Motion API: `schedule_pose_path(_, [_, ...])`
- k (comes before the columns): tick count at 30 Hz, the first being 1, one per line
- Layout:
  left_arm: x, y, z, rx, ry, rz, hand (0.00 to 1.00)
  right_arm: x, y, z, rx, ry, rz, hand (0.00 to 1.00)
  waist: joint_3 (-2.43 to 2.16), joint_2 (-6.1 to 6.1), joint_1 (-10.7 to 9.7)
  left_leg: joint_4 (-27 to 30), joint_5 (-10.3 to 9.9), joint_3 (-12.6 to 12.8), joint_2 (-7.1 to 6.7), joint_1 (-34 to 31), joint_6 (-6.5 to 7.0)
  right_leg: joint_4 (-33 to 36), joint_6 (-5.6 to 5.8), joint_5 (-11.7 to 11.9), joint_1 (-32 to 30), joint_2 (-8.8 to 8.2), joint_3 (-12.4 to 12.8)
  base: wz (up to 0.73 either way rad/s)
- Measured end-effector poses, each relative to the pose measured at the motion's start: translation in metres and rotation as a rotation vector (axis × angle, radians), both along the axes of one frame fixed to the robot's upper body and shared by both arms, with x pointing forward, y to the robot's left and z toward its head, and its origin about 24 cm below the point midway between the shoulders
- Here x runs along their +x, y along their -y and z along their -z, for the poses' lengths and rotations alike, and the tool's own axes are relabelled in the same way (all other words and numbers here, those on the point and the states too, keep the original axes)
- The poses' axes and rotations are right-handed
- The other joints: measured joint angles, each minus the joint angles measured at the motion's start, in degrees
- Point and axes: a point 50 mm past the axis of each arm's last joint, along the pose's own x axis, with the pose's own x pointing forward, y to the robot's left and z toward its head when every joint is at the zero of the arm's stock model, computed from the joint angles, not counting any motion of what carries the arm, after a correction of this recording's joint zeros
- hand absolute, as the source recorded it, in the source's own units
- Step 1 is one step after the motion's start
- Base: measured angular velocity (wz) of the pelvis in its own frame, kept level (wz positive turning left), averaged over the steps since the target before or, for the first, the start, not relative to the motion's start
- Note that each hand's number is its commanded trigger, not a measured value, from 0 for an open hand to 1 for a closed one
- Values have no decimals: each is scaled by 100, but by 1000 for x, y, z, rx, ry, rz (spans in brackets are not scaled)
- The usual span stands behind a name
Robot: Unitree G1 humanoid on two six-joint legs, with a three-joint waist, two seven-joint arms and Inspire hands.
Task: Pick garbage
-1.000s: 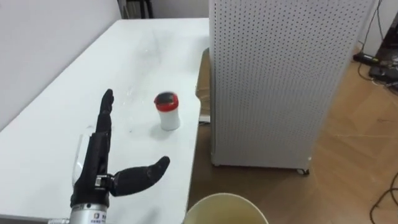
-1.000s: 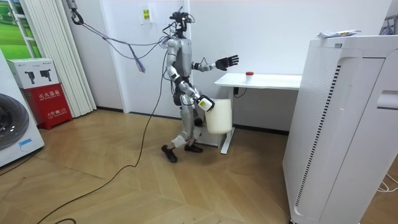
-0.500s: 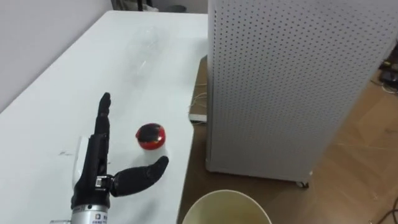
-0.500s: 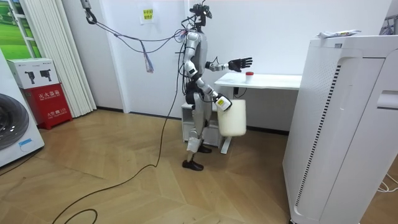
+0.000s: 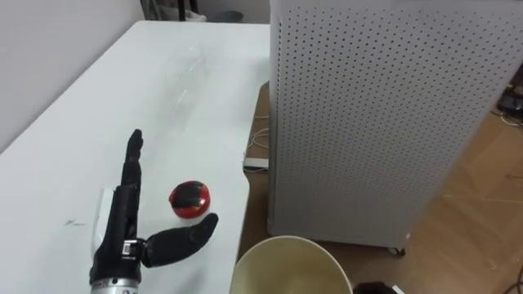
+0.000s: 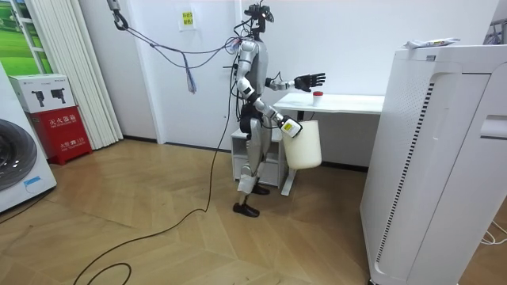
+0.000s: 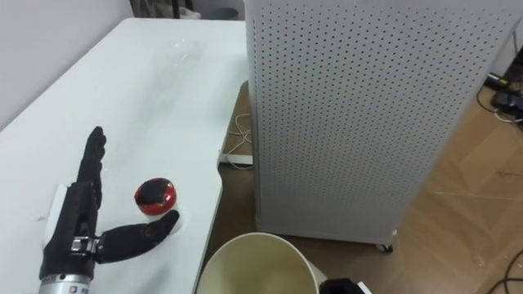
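Left eye view: the left hand (image 5: 119,238) is held well above the near part of the white tabletop (image 5: 155,98), fingers straight and pointing away, thumb spread to the right. It holds nothing. The red-lidded container (image 5: 189,200) stands on the tabletop close to the right edge, seen in the gap between fingers and thumb, just beyond the thumb tip. The thumb does not touch it.

A cream bin (image 5: 288,260) shows open-mouthed at the lower edge, right of the tabletop. A white perforated cabinet (image 5: 368,122) stands on the floor further right.

Room view: the robot stands upright at the tabletop's end on the room view's left, left arm extended over it. The right hand (image 6: 279,121) is at hip height against the bin's top. It holds the bin.
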Motion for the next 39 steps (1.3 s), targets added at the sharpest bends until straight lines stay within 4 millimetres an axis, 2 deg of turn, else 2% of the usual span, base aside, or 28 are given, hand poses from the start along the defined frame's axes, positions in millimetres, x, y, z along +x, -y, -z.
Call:
schedule_pose_path(2, [-1, 0, 1, 0, -3, -1, 0, 0, 0, 0, -5, 0, -5, 100, 0, 1, -2, 0, -2, -14, 4, 4, -3, -1, -5, 3, 0, -8, -104, 2])
schedule_pose_path(11, [-3, -1, 4, 0, -16, -6, 0, -1, 0, 1, -14, -4, -10, 100, 11, 16, 14, -37, -4, -65, 0, 16, -8, -7, -5, 3, 31, -6, -139, 1])
schedule_pose_path(14, [-4, -1, 7, 0, -30, -8, 0, -1, -1, 2, -15, -7, -15, 100, 11, 16, 3, -41, -5, -64, 5, 16, -9, -7, -5, 3, -8, -16, -259, 0])
schedule_pose_path(18, [-5, -3, 13, 2, -59, -13, 0, -2, -2, 2, -12, -12, -22, 100, 14, 10, 15, -59, -5, -46, 5, 12, -9, -4, -5, 3, -35, -21, -280, -2])
schedule_pose_path(28, [-7, 0, 25, -40, -115, -14, 0, -14, -6, 11, 8, -68, -58, 100, 36, -77, 11, -63, -5, 0, 6, 14, -8, -2, -5, 3, -61, -35, -336, -2])
schedule_pose_path(39, [-9, 3, 35, -188, -180, -27, 0, -21, -7, 17, 20, -98, -52, 100, 31, -93, -16, -36, -4, -15, 4, 87, -8, 9, -8, 5, 66, -58, -403, 0])
